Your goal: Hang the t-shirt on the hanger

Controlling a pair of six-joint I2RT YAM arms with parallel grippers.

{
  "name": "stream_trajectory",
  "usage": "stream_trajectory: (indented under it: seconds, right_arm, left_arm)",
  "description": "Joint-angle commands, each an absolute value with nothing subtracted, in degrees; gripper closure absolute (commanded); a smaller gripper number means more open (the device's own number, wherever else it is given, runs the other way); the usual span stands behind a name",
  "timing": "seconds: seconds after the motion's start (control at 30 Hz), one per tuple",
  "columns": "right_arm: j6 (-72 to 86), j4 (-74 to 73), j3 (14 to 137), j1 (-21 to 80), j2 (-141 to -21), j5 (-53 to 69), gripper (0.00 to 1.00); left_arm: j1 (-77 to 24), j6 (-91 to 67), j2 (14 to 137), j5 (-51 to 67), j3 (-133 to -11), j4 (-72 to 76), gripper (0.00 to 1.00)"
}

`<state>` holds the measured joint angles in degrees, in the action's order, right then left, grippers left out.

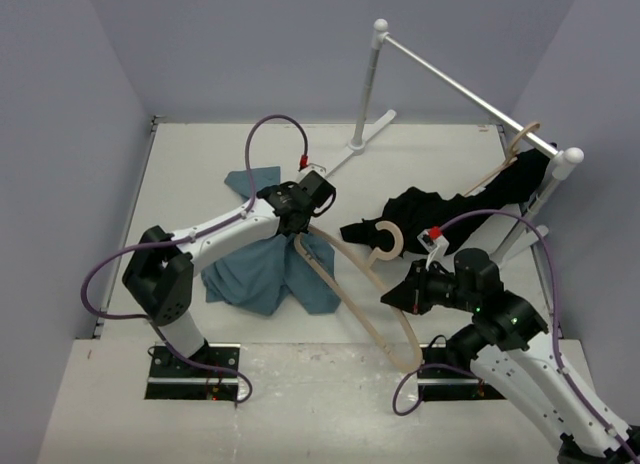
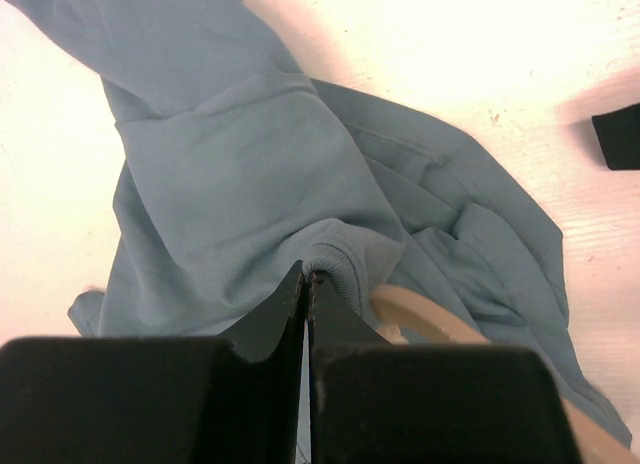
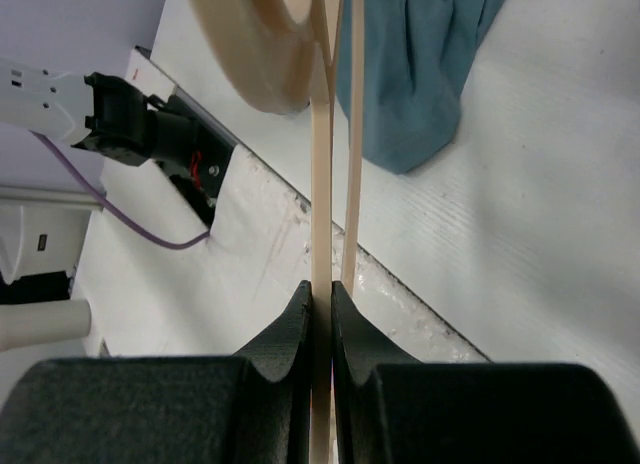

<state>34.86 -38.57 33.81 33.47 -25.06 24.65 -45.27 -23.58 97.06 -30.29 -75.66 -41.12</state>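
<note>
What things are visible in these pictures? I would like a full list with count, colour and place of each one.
t-shirt: one, blue-grey, crumpled on the table's left half
hanger: one, pale beige, between the arms, one end at the t-shirt
second hanger: one, pale beige, on the rack's rail, far right
garment: one, black, from the rack's right end onto the table
rack: one, white, back right
table: one, white
left gripper: black, shut on the t-shirt
right gripper: black, shut on the hanger
</note>
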Motion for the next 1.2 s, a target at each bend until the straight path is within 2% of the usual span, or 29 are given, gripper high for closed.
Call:
stream_trajectory:
  seconds: [0.0, 0.43, 0.8, 1.17]
  right_arm:
    - [38.23, -32.34, 32.17, 33.66, -24.87, 33.76, 1.00]
    - [39.37, -29.09, 29.97, 34.19, -26.89, 35.77, 1.00]
    - [48.06, -18.48, 26.92, 34.36, -29.62, 30.76, 1.00]
    - [52.06, -14.42, 31.38, 38.26, -34.69, 21.52, 1.00]
  left_arm:
    - [-44.21, -26.10, 96.59, -32.43, -77.69, -39.11, 1.00]
    - [-43.95, -26.54, 95.01, -31.20, -76.90, -39.73, 1.00]
    - [-43.95, -28.74, 91.16, -31.90, -75.36, -41.75, 1.00]
    - [-43.76, -29.56, 89.62, -33.17, -75.98, -43.72, 1.00]
